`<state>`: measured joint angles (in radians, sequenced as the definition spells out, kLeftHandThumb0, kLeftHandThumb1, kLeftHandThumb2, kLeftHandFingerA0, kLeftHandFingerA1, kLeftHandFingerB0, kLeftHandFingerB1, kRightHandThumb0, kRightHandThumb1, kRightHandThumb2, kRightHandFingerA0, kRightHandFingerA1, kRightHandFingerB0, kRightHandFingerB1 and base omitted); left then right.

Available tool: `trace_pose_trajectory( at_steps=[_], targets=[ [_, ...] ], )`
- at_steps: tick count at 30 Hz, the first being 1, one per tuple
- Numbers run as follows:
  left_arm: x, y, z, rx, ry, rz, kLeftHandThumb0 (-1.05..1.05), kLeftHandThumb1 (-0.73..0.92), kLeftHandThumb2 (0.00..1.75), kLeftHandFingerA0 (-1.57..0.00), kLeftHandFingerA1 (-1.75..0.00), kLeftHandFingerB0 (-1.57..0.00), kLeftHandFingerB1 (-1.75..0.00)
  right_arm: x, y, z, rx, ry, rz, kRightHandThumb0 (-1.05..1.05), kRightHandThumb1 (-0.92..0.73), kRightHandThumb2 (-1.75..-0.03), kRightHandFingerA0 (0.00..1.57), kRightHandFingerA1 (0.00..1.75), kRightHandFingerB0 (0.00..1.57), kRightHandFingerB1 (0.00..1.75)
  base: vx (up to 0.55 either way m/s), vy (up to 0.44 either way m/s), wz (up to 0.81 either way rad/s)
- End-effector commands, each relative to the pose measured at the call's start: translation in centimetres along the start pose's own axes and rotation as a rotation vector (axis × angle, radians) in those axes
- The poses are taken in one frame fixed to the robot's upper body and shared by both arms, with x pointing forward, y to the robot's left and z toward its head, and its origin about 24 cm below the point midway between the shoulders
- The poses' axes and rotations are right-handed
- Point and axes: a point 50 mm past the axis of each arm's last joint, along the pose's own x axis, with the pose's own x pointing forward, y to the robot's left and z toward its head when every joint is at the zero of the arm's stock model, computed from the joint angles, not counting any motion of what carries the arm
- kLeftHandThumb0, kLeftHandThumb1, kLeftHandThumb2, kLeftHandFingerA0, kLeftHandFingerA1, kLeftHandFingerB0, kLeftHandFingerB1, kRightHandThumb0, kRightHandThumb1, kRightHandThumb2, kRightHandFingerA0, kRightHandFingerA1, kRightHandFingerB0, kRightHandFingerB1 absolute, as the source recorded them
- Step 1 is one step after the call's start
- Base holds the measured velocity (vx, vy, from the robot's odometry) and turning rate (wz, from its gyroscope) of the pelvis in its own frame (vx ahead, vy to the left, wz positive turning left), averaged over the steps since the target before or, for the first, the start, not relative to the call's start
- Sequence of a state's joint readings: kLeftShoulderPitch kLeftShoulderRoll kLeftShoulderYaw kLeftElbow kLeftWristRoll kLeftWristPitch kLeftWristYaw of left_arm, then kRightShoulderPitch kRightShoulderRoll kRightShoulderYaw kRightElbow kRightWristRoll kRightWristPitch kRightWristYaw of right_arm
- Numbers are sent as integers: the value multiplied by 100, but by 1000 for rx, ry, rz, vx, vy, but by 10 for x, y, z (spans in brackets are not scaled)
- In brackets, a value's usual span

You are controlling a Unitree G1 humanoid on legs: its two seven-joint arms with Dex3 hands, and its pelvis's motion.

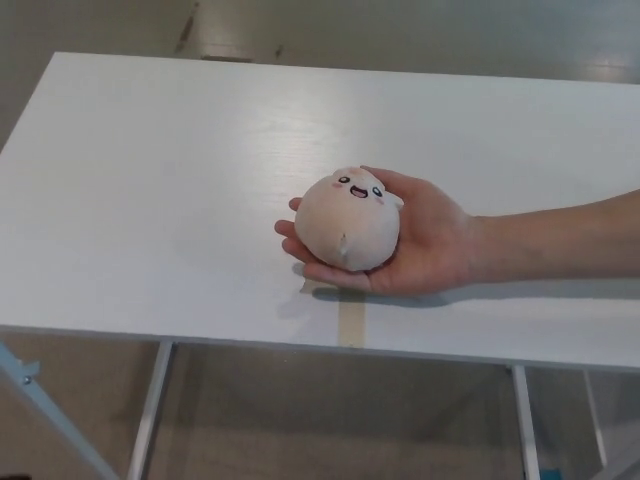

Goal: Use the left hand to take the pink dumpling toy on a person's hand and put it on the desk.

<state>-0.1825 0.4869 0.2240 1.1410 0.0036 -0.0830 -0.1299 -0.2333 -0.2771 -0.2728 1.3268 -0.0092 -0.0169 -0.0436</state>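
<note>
A pale pink dumpling toy [348,222] with a small smiling face rests in the upturned palm of a person's hand [425,245]. The person's forearm reaches in from the right edge, a little above the white desk [150,200]. The toy sits near the desk's front middle. Neither of my hands shows in the head view.
A strip of beige tape [349,316] marks the desk near its front edge, just under the person's hand. The desk's metal legs [150,410] and the floor show below the front edge.
</note>
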Motion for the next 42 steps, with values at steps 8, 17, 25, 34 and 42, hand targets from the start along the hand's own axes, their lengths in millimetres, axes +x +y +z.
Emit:
trace_pose_trajectory(
  at_steps=[8, 17, 25, 34, 42],
  targets=[
    [-106, 39, 24, 245, -592, -218, -26, 31, 88, -11, -52, -9, -49, 0, -5, 0, 0, 4, -12, -22, -70, -61, 65, 45, 54, 43, 0, 0, 0],
    [-186, 52, 70, 206, -1000, -165, -49, 37, 64, -41, -50, -32, -43, 1, -2, 4, 9, 3, -16, -22, -70, -61, 66, 45, 57, 44, 0, 0, 0],
    [-252, 56, 121, 171, -1427, -89, -49, 35, 66, -51, -56, -38, -43, 1, -3, 7, 10, -5, -16, -21, -70, -61, 65, 45, 55, 43, 0, 0, 0],
    [-286, 49, 187, 250, -1729, -71, -51, 34, 66, -46, -50, -35, -41, 1, -2, 10, 4, -18, -6, -21, -70, -61, 66, 45, 55, 43, 0, 0, 0],
    [-287, 34, 240, 364, -1760, -129, -56, 36, 68, -44, -50, -33, -41, 1, -2, 13, -7, -27, 5, -21, -71, -61, 66, 45, 56, 43, 0, 0, 0]
  ],
)
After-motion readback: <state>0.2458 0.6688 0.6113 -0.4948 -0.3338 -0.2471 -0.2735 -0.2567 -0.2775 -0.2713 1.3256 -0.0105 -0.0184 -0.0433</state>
